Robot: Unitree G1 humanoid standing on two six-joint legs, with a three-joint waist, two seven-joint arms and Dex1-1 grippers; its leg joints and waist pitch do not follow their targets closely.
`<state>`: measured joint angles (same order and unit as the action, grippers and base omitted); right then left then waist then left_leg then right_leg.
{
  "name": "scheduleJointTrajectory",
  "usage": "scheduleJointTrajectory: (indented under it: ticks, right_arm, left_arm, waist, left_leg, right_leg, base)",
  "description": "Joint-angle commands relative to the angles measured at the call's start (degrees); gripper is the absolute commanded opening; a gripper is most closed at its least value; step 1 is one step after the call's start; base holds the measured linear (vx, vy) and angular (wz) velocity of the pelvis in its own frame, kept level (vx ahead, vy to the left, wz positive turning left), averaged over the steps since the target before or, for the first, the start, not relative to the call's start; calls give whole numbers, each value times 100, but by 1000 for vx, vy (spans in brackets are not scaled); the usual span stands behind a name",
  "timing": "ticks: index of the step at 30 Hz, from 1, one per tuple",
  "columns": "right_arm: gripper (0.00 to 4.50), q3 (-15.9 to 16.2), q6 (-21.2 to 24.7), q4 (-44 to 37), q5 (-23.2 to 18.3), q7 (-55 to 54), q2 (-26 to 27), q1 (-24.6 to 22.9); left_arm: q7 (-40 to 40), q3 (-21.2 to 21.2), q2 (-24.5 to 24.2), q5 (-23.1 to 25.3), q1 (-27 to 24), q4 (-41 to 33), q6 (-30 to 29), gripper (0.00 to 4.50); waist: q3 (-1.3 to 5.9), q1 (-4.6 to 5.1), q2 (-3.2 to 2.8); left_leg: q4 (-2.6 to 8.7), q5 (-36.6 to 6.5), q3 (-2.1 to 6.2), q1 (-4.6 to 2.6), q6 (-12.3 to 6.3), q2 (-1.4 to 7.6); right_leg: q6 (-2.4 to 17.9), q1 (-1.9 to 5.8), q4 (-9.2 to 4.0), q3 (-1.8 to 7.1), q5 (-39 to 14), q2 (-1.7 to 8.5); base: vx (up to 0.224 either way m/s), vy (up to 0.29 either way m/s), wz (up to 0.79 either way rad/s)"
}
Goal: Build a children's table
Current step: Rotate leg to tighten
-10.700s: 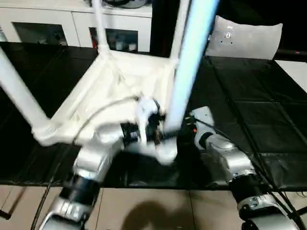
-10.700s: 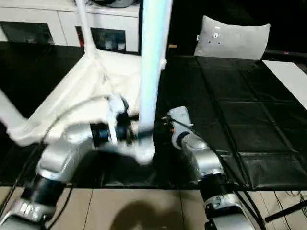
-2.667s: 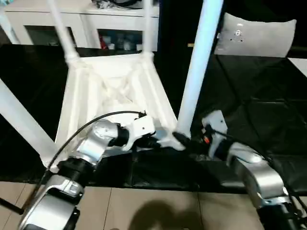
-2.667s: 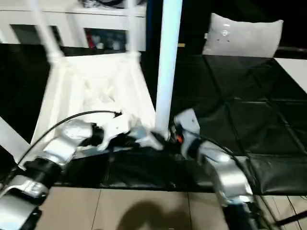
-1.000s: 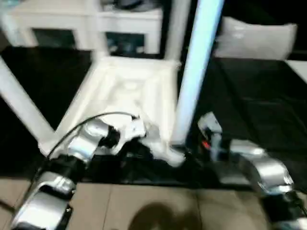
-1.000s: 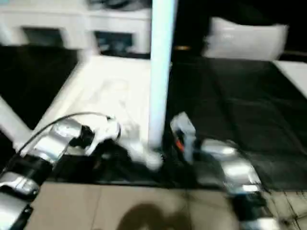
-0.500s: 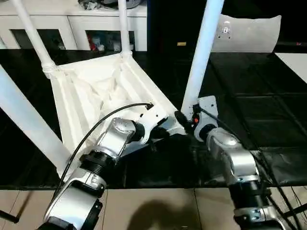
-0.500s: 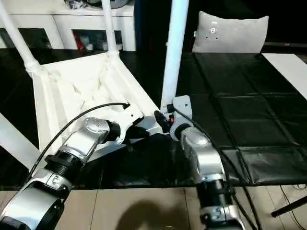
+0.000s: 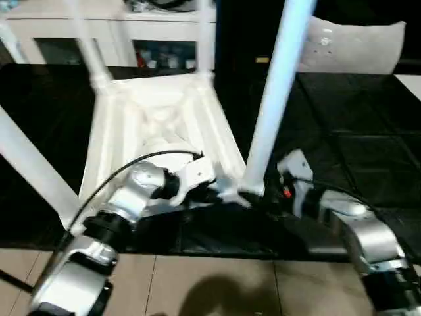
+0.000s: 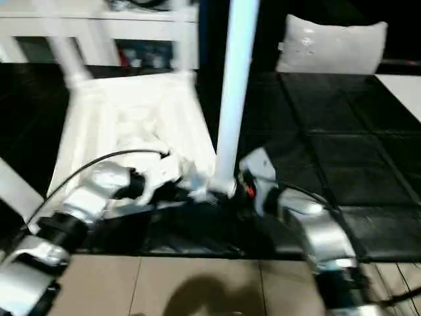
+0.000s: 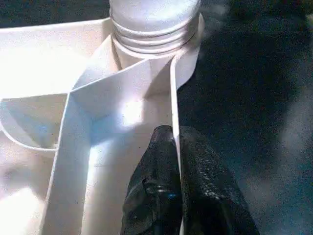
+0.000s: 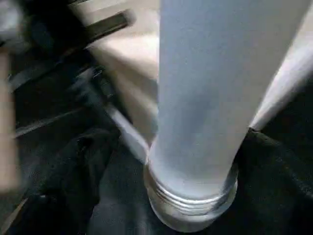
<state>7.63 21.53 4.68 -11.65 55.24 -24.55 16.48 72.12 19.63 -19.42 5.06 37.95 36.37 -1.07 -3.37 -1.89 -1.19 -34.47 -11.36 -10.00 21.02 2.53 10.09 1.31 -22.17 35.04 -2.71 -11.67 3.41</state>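
1. Left eye view: table top [image 9: 158,125] lies underside-up on the black mat [image 9: 348,151]; four legs standing in its corners; nearest leg [image 9: 273,99] upright at the near right corner.
2. Changed: right end effector [image 9: 266,197], half a second ago close in at that leg's base, now sits just beside it; right wrist view looks up the leg [image 12: 205,98] with nothing clamped; whether its fingers are spread, cannot tell; I judge the leg seated.
3. Left end effector [image 11: 175,196] pressed together, pinching the top's thin side wall [image 11: 174,112] below the socket [image 11: 154,34].
4. Room: open mat to the right; pillow [image 9: 355,43] and cabinet [image 9: 131,33] well behind; mat's near edge close under both forearms.
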Motion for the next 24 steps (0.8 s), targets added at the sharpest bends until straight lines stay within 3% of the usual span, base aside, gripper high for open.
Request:
scheduleJointTrajectory:
  ticks: [1, 2, 5, 6, 7, 10, 11, 12, 13, 15, 24]
  right_arm:
    - [446, 146, -172, 24, -72, 307, -74, 59]
    - [446, 196, -345, 125, -31, 429, -117, 109]
    - [446, 240, -423, 210, -167, 817, -209, 164]
    - [446, 279, -442, 276, -305, 1179, -282, 210]
    - [446, 282, -445, 280, -311, 1196, -285, 213]
    - [419, 367, -550, 447, -454, 1739, -378, 333]
    - [412, 378, -531, 488, -503, 1892, -394, 384]
    - [409, 394, -543, 530, -537, 2018, -411, 438]
    - [402, 405, -555, 549, -554, 2080, -419, 464]
    - [383, 439, -546, 603, -581, 2211, -439, 525]
    - [317, 632, -585, 865, -545, 2509, -347, 729]
  left_arm:
    - [452, 200, -34, -97, 56, -174, 279, 0]
    - [643, 275, -151, -67, 76, -115, 470, 0]
    - [897, 303, -261, -62, 120, 13, 730, 0]
    - [1086, 312, -333, -90, 157, 89, 842, 0]
    - [1095, 314, -337, -91, 159, 91, 847, 0]
    - [1468, 338, -433, -176, 198, 150, 1044, 0]
    - [1581, 363, -455, -204, 207, 150, 1114, 0]
    - [1675, 392, -473, -217, 216, 152, 1169, 0]
    - [1723, 411, -486, -220, 217, 151, 1206, 0]
    - [1798, 451, -505, -208, 222, 158, 1301, 0]
    - [1940, 466, -446, -207, 278, 196, 1440, 0]
  waist:
    - [393, 11, 30]
    - [402, -28, 0]
    - [406, -73, 29]
    - [408, -83, 97]
    - [409, -107, 70]
    - [414, -150, 69]
    - [414, -152, 105]
    - [418, -167, 85]
    - [421, -174, 113]
    - [420, -188, 109]
    - [418, -286, 158]
  left_leg:
    - [380, -751, 84, -76, -443, 339]
    - [374, -700, 88, -82, -443, 344]
    - [365, -624, 72, -67, -476, 334]
    - [364, -622, 62, -58, -509, 326]
    - [366, -611, 74, -55, -509, 337]
    - [356, -539, 60, -67, -541, 349]
    - [358, -505, 55, -64, -563, 350]
    - [357, -465, 61, -61, -573, 353]
    - [351, -431, 59, -53, -598, 351]
    - [351, -408, 57, -58, -603, 358]
    - [363, -461, 47, -85, -471, 367]
  right_leg:
    - [1599, 302, -371, 280, -200, 467]
    - [1617, 294, -350, 279, -137, 482]
    - [1615, 305, -335, 276, -58, 488]
    - [1611, 315, -334, 264, -85, 478]
    - [1605, 322, -319, 264, -122, 491]
    - [1580, 293, -312, 263, -122, 496]
    - [1587, 287, -308, 258, -92, 487]
    - [1605, 288, -295, 257, -65, 497]
    - [1606, 291, -285, 255, -48, 498]
    - [1596, 281, -285, 255, -52, 503]
    - [1518, 259, -291, 258, -270, 508]
  base:
    - [0, 0, 0]
    - [0, 0, 0]
    - [0, 0, 0]
    - [0, 0, 0]
    - [0, 0, 0]
    - [0, 0, 0]
    - [0, 0, 0]
    - [0, 0, 0]
    - [0, 0, 0]
    - [0, 0, 0]
    - [0, 0, 0]
